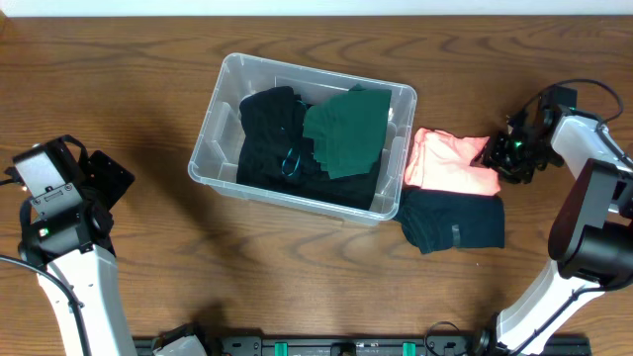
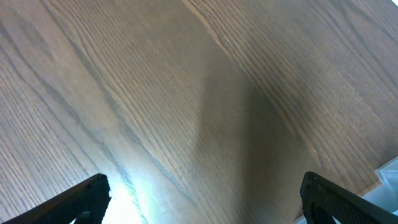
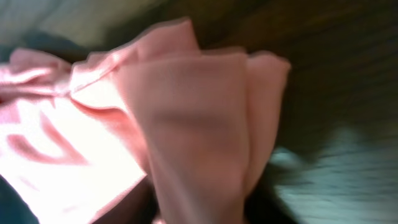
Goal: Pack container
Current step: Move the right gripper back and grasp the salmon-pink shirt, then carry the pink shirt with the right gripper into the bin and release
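Observation:
The clear plastic container [image 1: 206, 148] stands at mid-table and holds a black garment [image 1: 265, 138] and a dark green garment [image 1: 346, 129]. A pink garment [image 1: 445, 163] lies just right of it, partly on a dark teal garment [image 1: 457, 222]. My right gripper [image 1: 497, 153] is at the pink garment's right edge. In the right wrist view, which is blurred, a fold of the pink garment [image 3: 186, 124] runs down between the jaws [image 3: 199, 214]. My left gripper [image 2: 205, 186] is open and empty over bare wood at the far left [image 1: 104, 176]. A corner of the container [image 2: 388, 174] shows there.
The wooden table [image 1: 148, 287] runs to the white far edge at the top. The two arm bases stand at the front edge, left and right of the middle.

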`<action>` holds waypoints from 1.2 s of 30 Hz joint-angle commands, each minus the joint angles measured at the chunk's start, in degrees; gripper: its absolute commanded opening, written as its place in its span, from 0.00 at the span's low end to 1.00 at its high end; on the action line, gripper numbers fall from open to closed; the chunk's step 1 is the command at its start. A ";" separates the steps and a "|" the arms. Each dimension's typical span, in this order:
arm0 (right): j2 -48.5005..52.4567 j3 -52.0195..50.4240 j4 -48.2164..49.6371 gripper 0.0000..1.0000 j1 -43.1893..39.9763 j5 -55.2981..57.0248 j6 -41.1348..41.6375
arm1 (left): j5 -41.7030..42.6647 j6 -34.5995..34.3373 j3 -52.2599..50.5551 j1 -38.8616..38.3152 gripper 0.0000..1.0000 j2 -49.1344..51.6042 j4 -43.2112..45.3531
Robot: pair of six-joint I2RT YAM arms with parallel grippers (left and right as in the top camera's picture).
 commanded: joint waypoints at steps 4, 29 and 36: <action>0.46 -0.85 -0.22 0.03 -0.61 -12.02 -2.69 | -0.68 -0.13 0.39 0.35 0.98 0.15 -0.04; -29.09 -0.85 38.45 0.01 21.40 -34.16 24.39 | -0.68 -0.13 0.39 0.35 0.98 0.15 -0.04; -24.35 -0.87 47.47 0.01 39.39 -10.84 30.93 | -0.68 -0.13 0.39 0.35 0.98 0.15 -0.04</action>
